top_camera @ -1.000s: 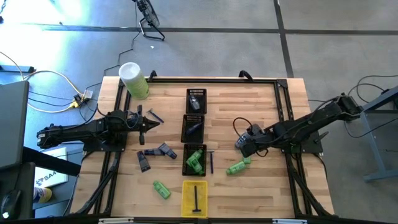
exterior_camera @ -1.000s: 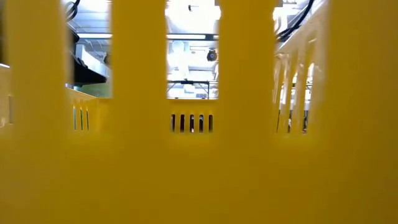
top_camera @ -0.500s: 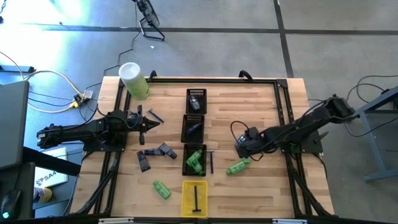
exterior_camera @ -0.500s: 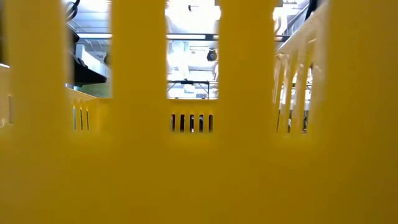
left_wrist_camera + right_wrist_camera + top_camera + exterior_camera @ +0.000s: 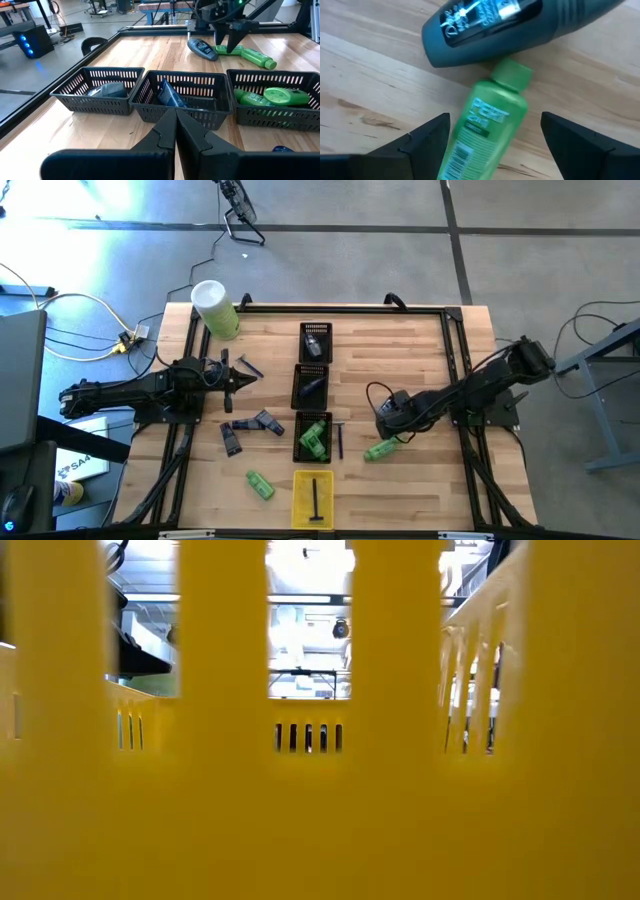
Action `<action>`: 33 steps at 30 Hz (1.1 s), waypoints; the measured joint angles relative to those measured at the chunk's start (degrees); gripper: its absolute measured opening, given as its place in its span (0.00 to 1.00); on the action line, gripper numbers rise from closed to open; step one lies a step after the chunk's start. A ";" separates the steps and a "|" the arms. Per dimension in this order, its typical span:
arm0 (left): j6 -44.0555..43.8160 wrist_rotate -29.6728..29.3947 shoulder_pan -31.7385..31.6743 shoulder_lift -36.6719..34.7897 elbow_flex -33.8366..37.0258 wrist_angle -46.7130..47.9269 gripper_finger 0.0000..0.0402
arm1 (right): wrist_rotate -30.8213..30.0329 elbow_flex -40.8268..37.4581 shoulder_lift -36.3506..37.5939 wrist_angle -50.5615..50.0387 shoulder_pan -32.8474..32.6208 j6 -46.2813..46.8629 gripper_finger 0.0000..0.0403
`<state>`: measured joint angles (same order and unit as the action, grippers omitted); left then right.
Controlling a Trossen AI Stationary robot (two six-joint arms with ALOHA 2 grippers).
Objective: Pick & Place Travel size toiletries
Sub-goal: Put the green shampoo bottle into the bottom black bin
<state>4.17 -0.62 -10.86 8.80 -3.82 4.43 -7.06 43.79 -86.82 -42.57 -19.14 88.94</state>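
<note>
A green bottle (image 5: 487, 125) is seen lying flat on the table (image 5: 420, 350), its cap touching a grey-blue oval piece (image 5: 505, 25). The right end effector (image 5: 495, 137) is positioned directly above it, fingers (image 5: 427, 137) spread wide on either side, nothing gripped. The left end effector (image 5: 175, 122) is held closed and empty, facing three black baskets (image 5: 182, 95).
</note>
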 joint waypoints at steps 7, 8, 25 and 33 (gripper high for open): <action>0.00 0.01 0.00 0.01 -0.01 0.00 0.01 | 0.00 0.00 -1.42 0.87 0.00 -0.02 0.76; 0.01 0.02 0.00 0.00 -0.01 0.00 0.01 | -0.01 -0.01 -1.67 0.96 0.00 -0.02 0.76; -0.01 0.01 -0.01 0.00 -0.01 0.00 0.01 | -0.25 -0.04 -1.77 1.28 0.15 -0.04 0.64; 0.00 0.02 0.01 0.00 -0.01 0.00 0.01 | -0.43 -0.04 -1.75 1.21 0.17 -0.18 0.50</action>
<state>4.18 -0.61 -10.85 8.80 -3.84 4.43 -7.49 43.75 -88.58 -41.36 -18.96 88.76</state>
